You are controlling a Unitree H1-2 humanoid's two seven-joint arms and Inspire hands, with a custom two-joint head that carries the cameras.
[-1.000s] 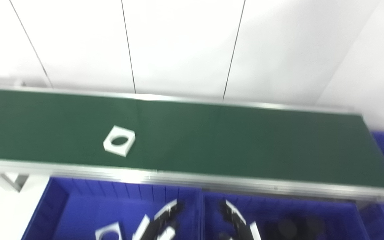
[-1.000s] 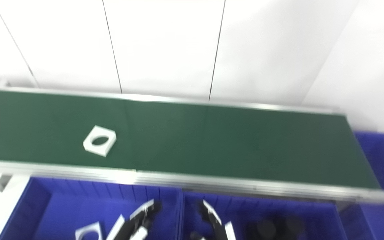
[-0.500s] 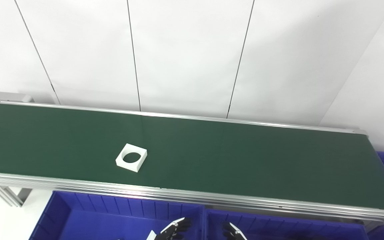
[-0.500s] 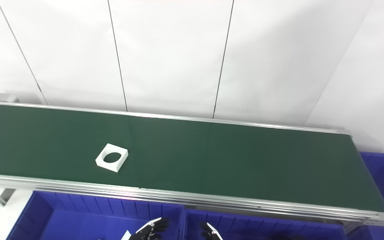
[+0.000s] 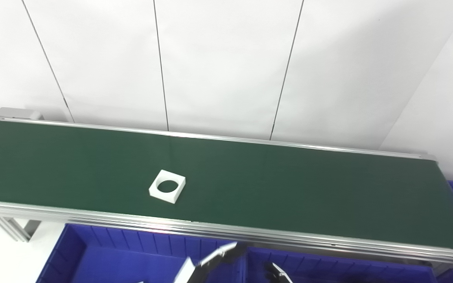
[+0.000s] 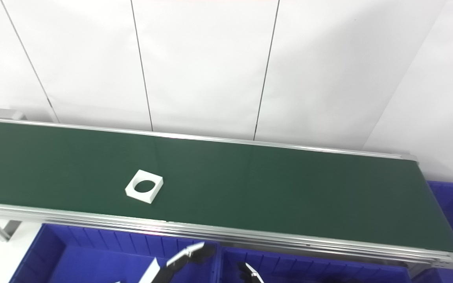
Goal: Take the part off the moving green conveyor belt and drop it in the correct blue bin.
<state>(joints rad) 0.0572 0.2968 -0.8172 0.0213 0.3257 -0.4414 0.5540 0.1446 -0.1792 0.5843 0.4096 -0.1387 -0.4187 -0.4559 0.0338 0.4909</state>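
the part, a white square block with a round hole through it, lies flat on the belt. it sits left of the belt's middle and nearer the belt's front rail than its back rail, with one corner turned toward the back. nothing touches it.

the belt is a long dark green strip with silver rails, running from the left edge of the view to the right, where it ends just beside a blue end bin. a white panelled wall stands behind the belt.

below the belt's front rail two more blue bins stand side by side: the left bin under the part's stretch of belt, the right bin under the belt's right half. their shared walls meet below the belt's middle.

the left robot hand shows only its fingers at the bottom edge, reaching up over the left bin close to that shared wall, just short of the belt's front rail. it holds nothing i can see, but whether it is spread or curled i cannot tell. the right robot hand shows only dark fingertips over the right bin, lower than the left; its state cannot be told either. both are well apart from the part.
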